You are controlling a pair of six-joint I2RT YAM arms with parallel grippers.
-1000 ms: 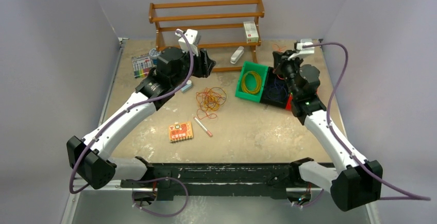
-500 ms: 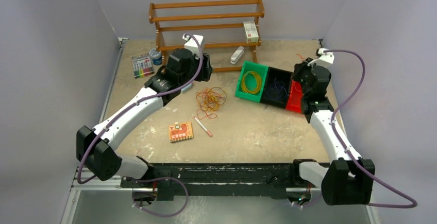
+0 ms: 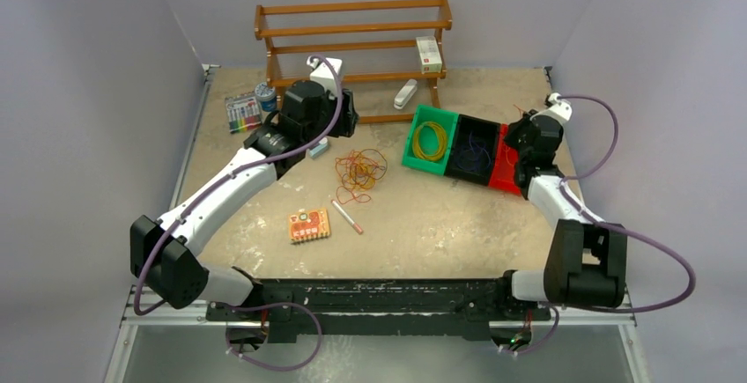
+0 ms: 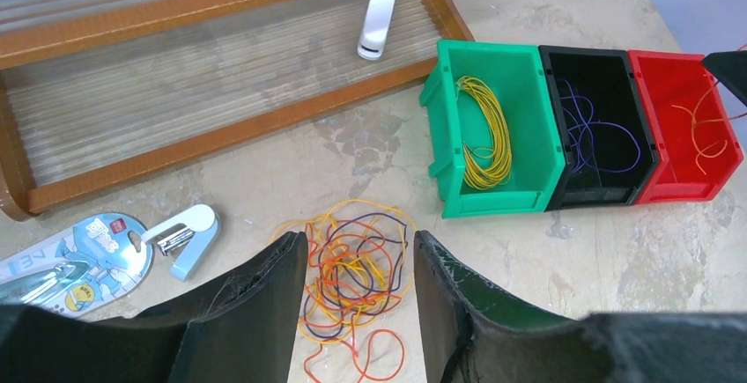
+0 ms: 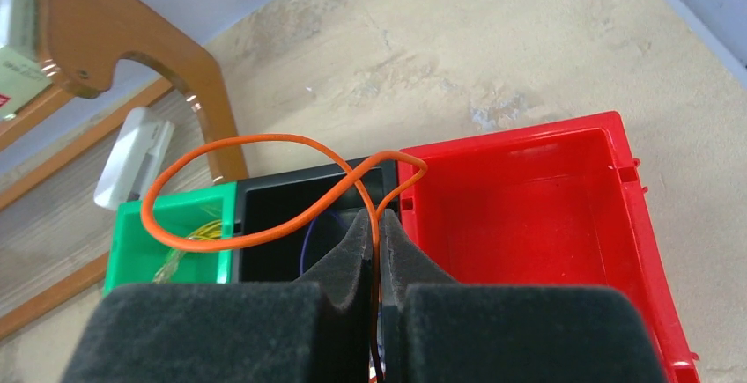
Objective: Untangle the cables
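Observation:
The cables lie as a loose tangle (image 3: 359, 172) of yellow, orange-red and dark blue loops on the table, seen close in the left wrist view (image 4: 357, 277). My left gripper (image 4: 359, 238) is open and empty; its fingers frame the tangle from above and behind it (image 3: 339, 114). My right gripper (image 5: 376, 220) is shut on one orange cable (image 5: 282, 136). It holds the cable's loop in the air by the red bin (image 3: 505, 161), beside the black bin (image 3: 473, 128).
A green bin (image 4: 440, 101) holds a yellow coil (image 4: 489, 132); the black bin (image 4: 551, 92) holds blue cable. A wooden rack (image 3: 352, 26) stands behind. A blue stapler (image 4: 185, 233), an orange card (image 3: 308, 224) and a pen (image 3: 346, 216) lie near the tangle.
My right arm has swung right, from over the black bin to the red bin's right side. My left gripper shifted slightly front-left, staying behind the tangle.

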